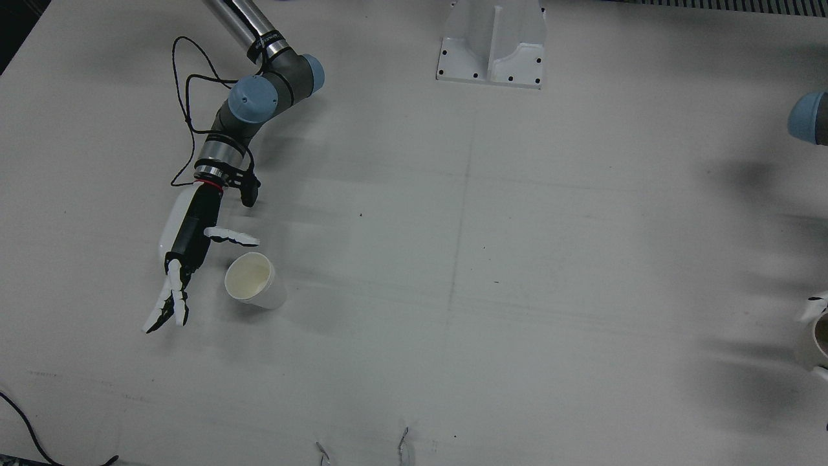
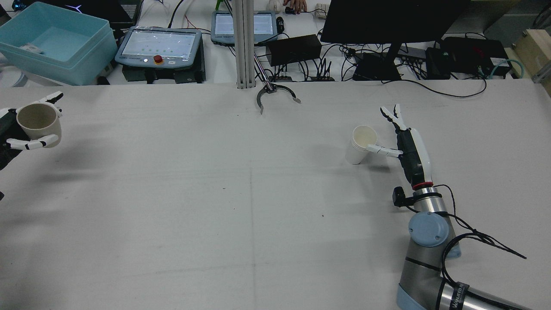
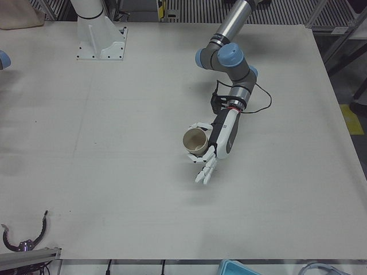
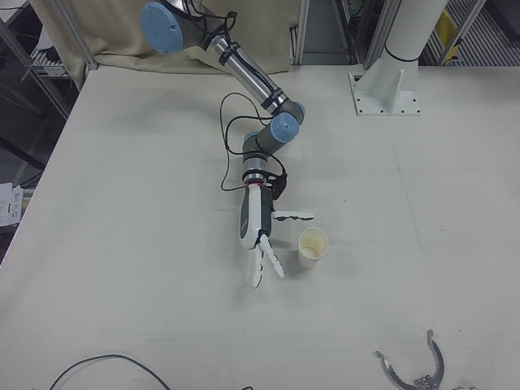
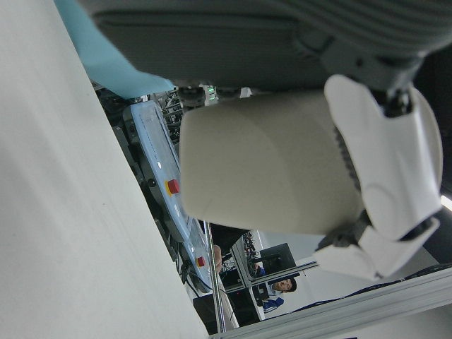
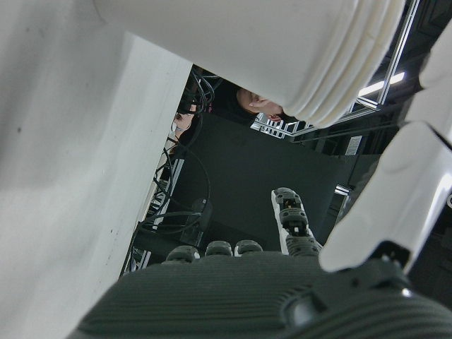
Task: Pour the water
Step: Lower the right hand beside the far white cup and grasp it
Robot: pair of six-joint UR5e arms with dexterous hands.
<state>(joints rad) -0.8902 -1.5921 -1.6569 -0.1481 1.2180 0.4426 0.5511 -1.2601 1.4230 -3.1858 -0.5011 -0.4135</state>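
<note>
Two cups. White cup (image 2: 360, 144) right of centre, beside spread, empty right hand (image 2: 407, 142). Beige cup (image 2: 38, 123) far left, grasped by left hand (image 2: 26, 129).

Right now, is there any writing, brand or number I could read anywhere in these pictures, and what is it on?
Lettering on the right arm's silver tube: too small and tilted to read.
Tablet screens behind the table: too blurred to read.
Both cups, tan and white: no print visible.
</note>
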